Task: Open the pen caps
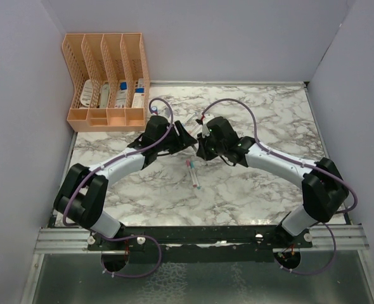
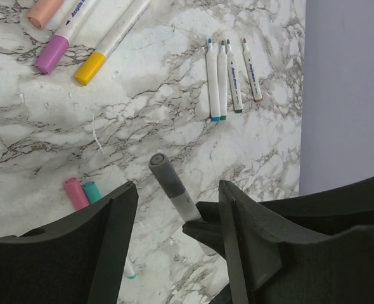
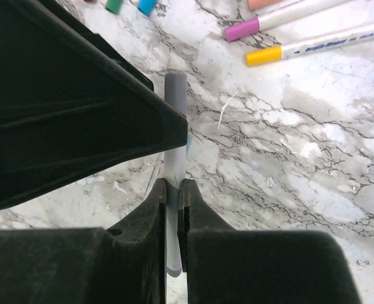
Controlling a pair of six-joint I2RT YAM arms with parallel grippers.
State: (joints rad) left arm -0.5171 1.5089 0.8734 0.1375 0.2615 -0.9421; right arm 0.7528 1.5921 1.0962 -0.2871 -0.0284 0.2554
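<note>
My right gripper [image 3: 173,185] is shut on the white barrel of a pen [image 3: 176,166], held above the table. The pen's grey cap [image 3: 175,92] sits on its far end. In the left wrist view that grey cap [image 2: 165,174] stands between the fingers of my left gripper [image 2: 176,190], which is open with a gap on both sides of the cap. Pens with pink and teal caps lie on the marble; green [image 3: 114,5] and blue [image 3: 147,5] caps show too. In the top view both grippers meet near the table's middle, left [image 1: 186,138] and right [image 1: 203,147].
Capped pens with pink [image 2: 54,54] and yellow [image 2: 90,68] caps lie nearby. Several uncapped white pens [image 2: 222,79] lie side by side further off, and more pens [image 1: 192,172] lie in front of the grippers. An orange desk organiser [image 1: 108,82] stands at the back left.
</note>
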